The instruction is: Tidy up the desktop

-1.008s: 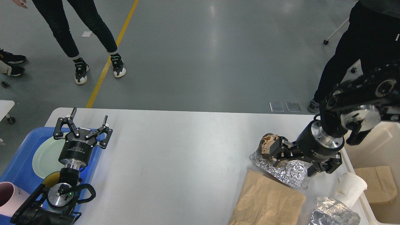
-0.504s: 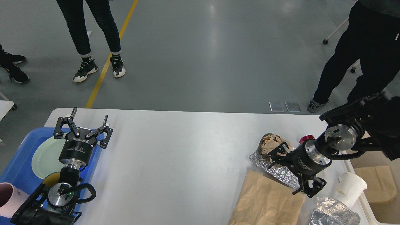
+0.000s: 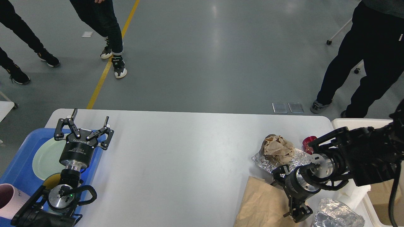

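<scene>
The right gripper (image 3: 285, 195) hangs low over the brown bag's (image 3: 262, 205) edge, fingers spread and empty — likely lining up a grab. Beyond the bag sit foil (image 3: 296, 159) and a paper wad (image 3: 277, 148). The desktop (image 3: 183, 157) carries all this; across it the left gripper (image 3: 83, 126) idles, splayed wide above the blue tray (image 3: 19, 164).

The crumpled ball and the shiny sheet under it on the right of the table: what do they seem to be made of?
The crumpled ball looks like matte brown paper, with soft creases and no shine. The shiny sheet under it looks like aluminium foil: silver, finely wrinkled, glinting. Both rest on the desktop.
</scene>
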`<state>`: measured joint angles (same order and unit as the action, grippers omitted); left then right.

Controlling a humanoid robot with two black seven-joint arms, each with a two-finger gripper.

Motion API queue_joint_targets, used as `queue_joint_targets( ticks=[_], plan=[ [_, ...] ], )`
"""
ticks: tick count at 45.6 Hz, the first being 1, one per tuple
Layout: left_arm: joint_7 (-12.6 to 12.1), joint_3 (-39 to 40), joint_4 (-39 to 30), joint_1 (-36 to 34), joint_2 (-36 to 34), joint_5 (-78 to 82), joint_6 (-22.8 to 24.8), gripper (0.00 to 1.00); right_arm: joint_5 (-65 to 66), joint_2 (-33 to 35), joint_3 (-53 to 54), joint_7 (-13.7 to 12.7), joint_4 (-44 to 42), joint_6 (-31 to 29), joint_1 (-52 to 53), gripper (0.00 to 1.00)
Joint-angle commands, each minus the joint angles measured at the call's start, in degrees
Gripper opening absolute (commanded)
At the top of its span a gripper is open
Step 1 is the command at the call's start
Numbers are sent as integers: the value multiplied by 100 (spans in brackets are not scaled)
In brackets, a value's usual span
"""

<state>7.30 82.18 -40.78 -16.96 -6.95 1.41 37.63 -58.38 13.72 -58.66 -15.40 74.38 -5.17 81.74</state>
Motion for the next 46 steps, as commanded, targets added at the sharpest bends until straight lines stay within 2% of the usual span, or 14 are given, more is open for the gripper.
queue_joint_targets(
  ticks=[1,8,14,16,17,21,24,46],
  plan=[
    [0,0,0,0,1,0,-1,97,46,-115,136,2,-72,42,-272,100],
    [0,0,0,0,1,0,-1,97,73,-606,346,2,-626,95,-773,100],
    [0,0,0,-9,1,0,-1,97,108,-712,382,2,-846,314,-993,99],
    [0,0,0,-9,1,0,-1,97,108,-721,408,2,-846,384,-1037,88],
    [0,0,0,-9,1,0,-1,97,108,-721,417,2,-846,393,-1037,78],
    [0,0,0,-9,1,0,-1,97,90,-730,426,-7,-802,367,-1046,23],
    [0,0,0,-9,1,0,-1,97,99,-730,426,2,-785,367,-1037,0],
    [0,0,0,0,1,0,8,97,363,-704,435,-156,-776,376,-791,0]
  ],
)
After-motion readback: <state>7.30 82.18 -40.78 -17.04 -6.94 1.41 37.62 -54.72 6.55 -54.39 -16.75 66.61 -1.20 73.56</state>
